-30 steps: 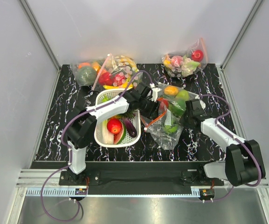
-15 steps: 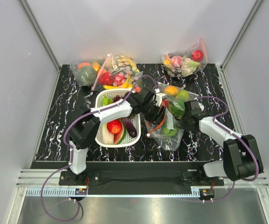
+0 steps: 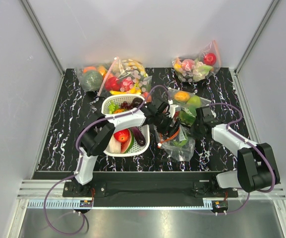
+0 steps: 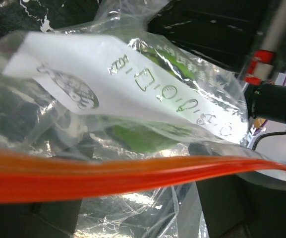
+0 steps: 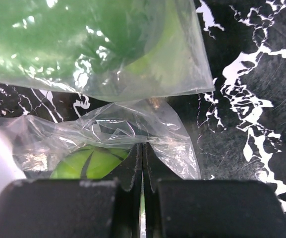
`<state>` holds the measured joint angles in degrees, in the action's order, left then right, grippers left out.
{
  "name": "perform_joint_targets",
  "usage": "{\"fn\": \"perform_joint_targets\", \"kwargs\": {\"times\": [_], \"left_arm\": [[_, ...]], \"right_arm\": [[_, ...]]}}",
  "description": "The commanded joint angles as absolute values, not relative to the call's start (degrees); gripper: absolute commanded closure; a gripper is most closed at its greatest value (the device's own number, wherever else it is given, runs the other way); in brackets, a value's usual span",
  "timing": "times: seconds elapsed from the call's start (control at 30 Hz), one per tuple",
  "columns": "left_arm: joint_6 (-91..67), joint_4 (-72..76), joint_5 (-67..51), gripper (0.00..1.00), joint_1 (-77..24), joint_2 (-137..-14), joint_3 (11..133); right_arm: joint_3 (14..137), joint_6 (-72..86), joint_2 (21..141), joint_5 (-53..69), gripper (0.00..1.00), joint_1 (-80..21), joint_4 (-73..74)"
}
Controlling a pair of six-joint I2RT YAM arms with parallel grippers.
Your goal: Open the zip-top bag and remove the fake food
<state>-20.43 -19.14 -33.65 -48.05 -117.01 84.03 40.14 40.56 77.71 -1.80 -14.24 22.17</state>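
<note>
The zip-top bag (image 3: 181, 148) lies on the table (image 3: 63, 134) just right of the white basket (image 3: 104, 141), with green fake food (image 5: 90, 163) inside. The right gripper (image 5: 142, 166) has its jaws together, pinching the bag's clear film. The left gripper (image 3: 168, 126) is at the orange zip strip (image 4: 133, 171). Its jaws are wide open.

zip-top bag (image 3: 178, 145) | clear, crinkled, orange-red zip strip (image 4: 108, 174), white label (image 4: 133, 91) | on tabletop (image 3: 68, 124) right of centre | fake food (image 5: 90, 163): green round fruit inside

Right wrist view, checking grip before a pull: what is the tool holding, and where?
The zip-top bag, pinched by a fold of its clear plastic.
</note>
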Motion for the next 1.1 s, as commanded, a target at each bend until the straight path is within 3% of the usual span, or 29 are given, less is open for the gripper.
{"fn": "perform_joint_targets", "kwargs": {"times": [0.0, 0.13, 0.83, 0.87, 0.9, 1.0, 1.07], "left_arm": [[-21.1, -16.2, -33.9, 0.13, -48.3, -117.7, 87.2], [-21.4, -16.3, -33.1, 0.01, -48.3, -118.8, 88.3], [-21.4, -19.3, -33.0, 0.01, -51.2, -122.8, 91.1], [-20.9, -19.7, -32.8, 0.04, -51.2, -122.5, 90.4], [-20.4, -19.9, -32.4, 0.16, -51.3, -122.2, 89.9], [-18.8, -21.8, -31.6, 0.36, -51.1, -120.2, 89.3], [-18.2, -22.7, -31.6, 0.41, -50.5, -119.0, 88.8]], "right_arm": [[39.9, 42.0, 77.3, 1.3, 1.0, -14.0, 21.2], [39.5, 42.2, 77.6, 2.5, 1.0, -14.0, 20.7], [40.7, 42.2, 83.1, 7.8, 1.0, -14.0, 19.0], [40.7, 42.3, 83.2, 7.7, 1.0, -13.9, 19.0], [40.6, 42.2, 83.1, 7.5, 1.0, -14.0, 19.0], [40.6, 42.2, 82.4, 5.5, 1.0, -14.0, 20.1], [40.8, 41.9, 81.5, 4.0, 1.0, -14.0, 20.9]]}}
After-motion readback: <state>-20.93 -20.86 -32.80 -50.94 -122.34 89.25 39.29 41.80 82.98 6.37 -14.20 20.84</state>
